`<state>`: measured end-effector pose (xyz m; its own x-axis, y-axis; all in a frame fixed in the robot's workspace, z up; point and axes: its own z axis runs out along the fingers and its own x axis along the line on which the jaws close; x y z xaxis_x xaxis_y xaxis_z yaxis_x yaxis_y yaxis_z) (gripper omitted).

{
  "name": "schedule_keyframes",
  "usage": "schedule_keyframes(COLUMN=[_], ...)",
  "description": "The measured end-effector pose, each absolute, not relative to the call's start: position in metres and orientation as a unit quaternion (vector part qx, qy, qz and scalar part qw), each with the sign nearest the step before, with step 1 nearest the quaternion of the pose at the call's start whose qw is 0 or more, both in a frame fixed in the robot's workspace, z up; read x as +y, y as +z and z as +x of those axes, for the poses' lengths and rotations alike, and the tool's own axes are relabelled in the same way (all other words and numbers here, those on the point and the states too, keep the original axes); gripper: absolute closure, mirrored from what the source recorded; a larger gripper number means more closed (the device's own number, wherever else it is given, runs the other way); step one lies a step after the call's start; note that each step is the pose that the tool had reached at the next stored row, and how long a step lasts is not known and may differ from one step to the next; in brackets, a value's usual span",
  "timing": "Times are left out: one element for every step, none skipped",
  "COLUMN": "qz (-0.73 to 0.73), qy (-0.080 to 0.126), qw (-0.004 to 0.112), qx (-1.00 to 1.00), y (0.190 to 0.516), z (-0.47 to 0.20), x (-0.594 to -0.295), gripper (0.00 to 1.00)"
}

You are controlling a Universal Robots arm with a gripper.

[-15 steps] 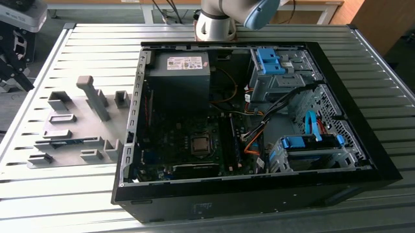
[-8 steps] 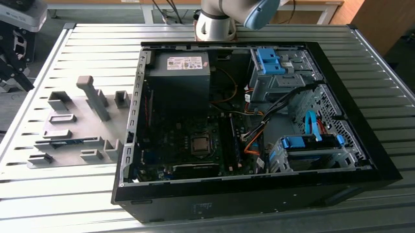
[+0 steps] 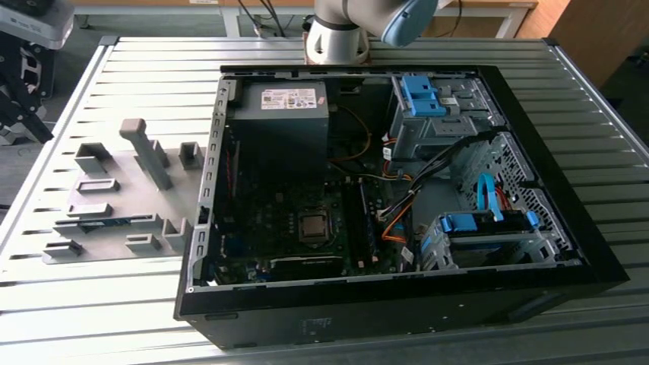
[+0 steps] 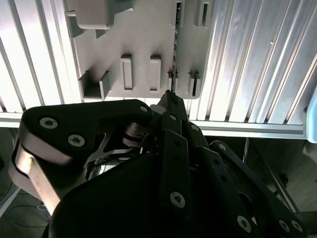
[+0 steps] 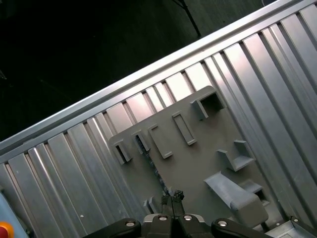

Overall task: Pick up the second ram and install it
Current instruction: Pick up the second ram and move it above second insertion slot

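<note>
The second ram is a thin blue stick standing on its edge in slots of the grey holder plate, on the exterior view's left beside the open computer case. Both wrist views look down on it edge-on as a dark thin line, the ram running between holder blocks. My gripper hangs well above the plate, over the middle of the stick. Its fingers are pressed together with nothing between them. The arm's base stands behind the case.
The case lies open with the motherboard and its processor socket, a power supply, orange and black cables and blue drive-bay clips. Several grey holder blocks rise from the plate. The ribbed metal table ends close beside the holder.
</note>
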<state>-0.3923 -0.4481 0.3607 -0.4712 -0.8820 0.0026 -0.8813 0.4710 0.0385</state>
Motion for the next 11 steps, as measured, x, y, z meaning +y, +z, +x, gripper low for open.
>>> schedule_keyframes(qz=[0.515, 0.515, 0.516, 0.516, 0.517, 0.517, 0.518, 0.518, 0.519, 0.519, 0.52], qy=[-0.016, -0.016, -0.016, -0.016, -0.016, -0.016, -0.016, -0.016, -0.016, -0.016, -0.016], qw=[0.011, 0.011, 0.011, 0.011, 0.011, 0.011, 0.011, 0.011, 0.011, 0.011, 0.011], qx=[-0.857, -0.857, -0.856, -0.856, -0.856, -0.856, -0.855, -0.855, -0.855, -0.854, -0.854], y=[0.3607, 0.3608, 0.3608, 0.3608, 0.3607, 0.3607, 0.3607, 0.3607, 0.3607, 0.3608, 0.3608], z=[-0.3923, -0.3923, -0.3923, -0.3923, -0.3923, -0.3923, -0.3923, -0.3923, -0.3923, -0.3923, -0.3923], x=[-0.4481, -0.4481, -0.4481, -0.4481, -0.4481, -0.4481, -0.4481, -0.4481, -0.4481, -0.4481, -0.4481], gripper=[0.89, 0.89, 0.89, 0.89, 0.89, 0.89, 0.89, 0.89, 0.89, 0.89, 0.89])
